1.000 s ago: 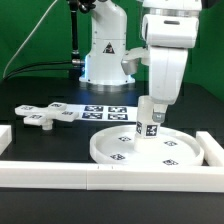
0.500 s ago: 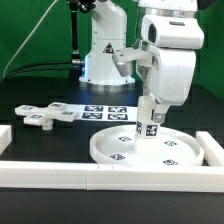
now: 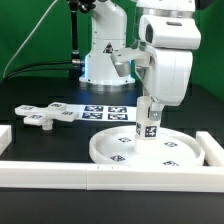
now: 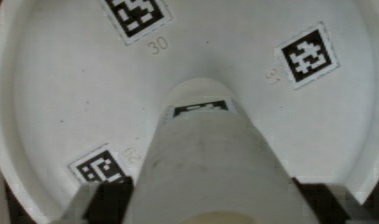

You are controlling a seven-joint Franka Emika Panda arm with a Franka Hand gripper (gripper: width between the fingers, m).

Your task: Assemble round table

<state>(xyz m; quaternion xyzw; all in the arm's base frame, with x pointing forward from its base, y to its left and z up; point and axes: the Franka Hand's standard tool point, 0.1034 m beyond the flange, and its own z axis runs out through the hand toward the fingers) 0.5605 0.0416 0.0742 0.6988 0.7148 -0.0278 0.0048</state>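
The large rimmed round disc (image 3: 145, 146) lies flat on the black table near the front rail. My gripper (image 3: 148, 116) is shut on the short thick cylindrical post (image 3: 147, 127) and holds it upright with its lower end at the disc's middle. In the wrist view the post (image 4: 218, 150) runs between my dark fingers (image 4: 104, 198) down to the disc (image 4: 61, 90), whose tags show around it. I cannot tell whether the post touches the disc. The flat cross-shaped piece (image 3: 45, 115) lies at the exterior view's left, apart from the gripper.
The marker board (image 3: 103, 113) lies behind the disc. Long white border rails run along the front (image 3: 90, 176) and at the exterior view's right (image 3: 211, 148). The robot's white base (image 3: 105, 55) stands at the back before a green backdrop.
The arm's wrist has turned a little. The post stays at the disc's middle and the other parts have not moved.
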